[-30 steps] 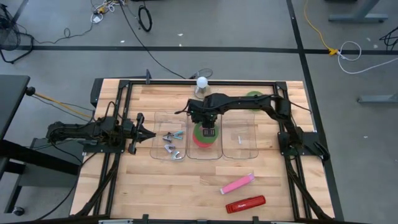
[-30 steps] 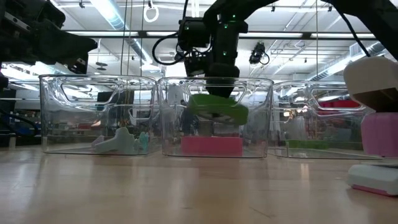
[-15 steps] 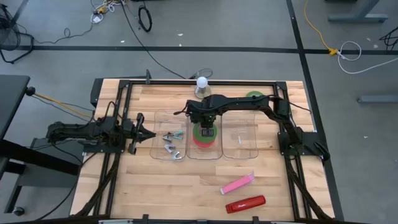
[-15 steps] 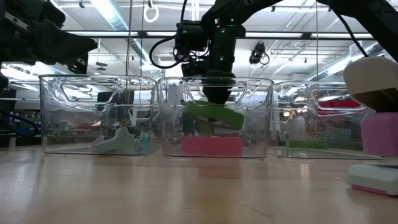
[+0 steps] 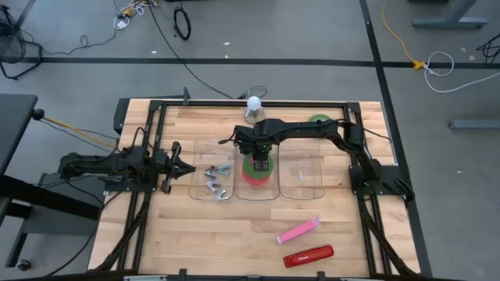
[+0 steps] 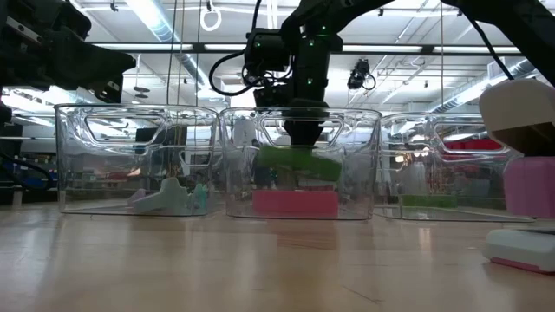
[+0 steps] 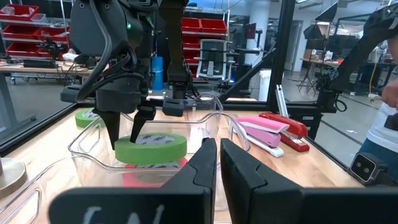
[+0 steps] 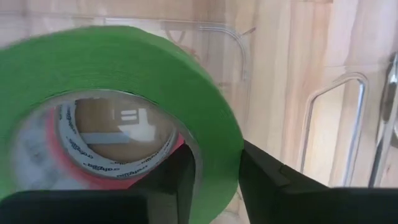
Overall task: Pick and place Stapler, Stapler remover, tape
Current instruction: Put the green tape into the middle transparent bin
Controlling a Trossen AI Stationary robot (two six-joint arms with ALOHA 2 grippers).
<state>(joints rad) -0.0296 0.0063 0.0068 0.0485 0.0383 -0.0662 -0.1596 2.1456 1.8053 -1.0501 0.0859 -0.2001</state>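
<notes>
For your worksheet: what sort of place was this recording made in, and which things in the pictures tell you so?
Most likely a robotics lab or workshop. A wooden table in a black metal frame carries two robot arms, cables trail over a taped concrete floor, and shelves of red storage bins stand under industrial ceiling lights.

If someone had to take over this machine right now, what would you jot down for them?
Right gripper: fingers astride the wall of the green tape roll, low inside the middle clear bin; release not confirmed.
Left gripper: shut, empty, waiting beside the left bin.
Done: staple removers lie in the left bin.
Left: let go of the tape; the pink stapler and red stapler lie on the table; the right bin looks empty.
</notes>
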